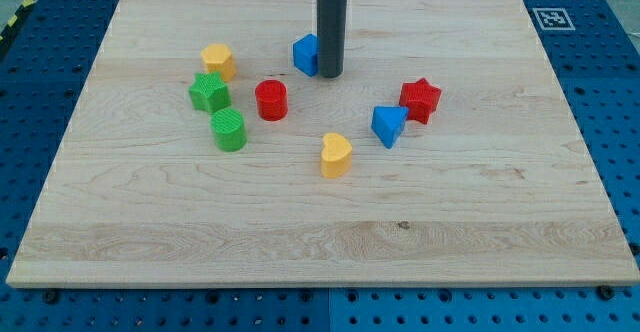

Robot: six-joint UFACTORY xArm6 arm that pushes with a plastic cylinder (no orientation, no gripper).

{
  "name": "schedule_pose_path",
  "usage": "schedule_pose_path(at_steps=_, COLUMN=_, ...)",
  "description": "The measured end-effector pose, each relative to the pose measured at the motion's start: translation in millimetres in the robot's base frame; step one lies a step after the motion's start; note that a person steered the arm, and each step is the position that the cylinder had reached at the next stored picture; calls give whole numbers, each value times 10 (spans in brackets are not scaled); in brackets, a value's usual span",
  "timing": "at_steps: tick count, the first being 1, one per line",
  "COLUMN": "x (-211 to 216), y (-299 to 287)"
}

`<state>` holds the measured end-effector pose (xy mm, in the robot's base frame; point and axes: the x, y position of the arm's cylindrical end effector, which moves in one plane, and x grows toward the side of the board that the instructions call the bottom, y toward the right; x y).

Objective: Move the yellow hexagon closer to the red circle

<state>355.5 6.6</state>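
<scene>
Our arm enters from the 12 o'clock edge of the view as a straight, upright dark rod; we carry no fingers, so nothing opens, closes or grips. My tip rests on the wooden counter, just beside the blue block, which sits at its 10 o'clock, partly hidden by the rod; its shape is a cube.

The yellow hexagon lies well apart from my tip, toward 9 o'clock, and stands at 10 o'clock from the red circle, near but not touching it. A green star sits just at 6 o'clock of the hexagon, with a green round block below it.

A yellow heart, a blue triangle and a red star lie toward 4 o'clock of the circle.
</scene>
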Motion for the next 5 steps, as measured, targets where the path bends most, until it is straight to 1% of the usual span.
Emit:
schedule_pose_path(at_steps=1, x=52, y=-4)
schedule_pose_path(at_steps=2, x=369, y=-45)
schedule_pose_path(at_steps=3, x=373, y=-351)
schedule_pose_path(at_steps=5, x=-237, y=-1061)
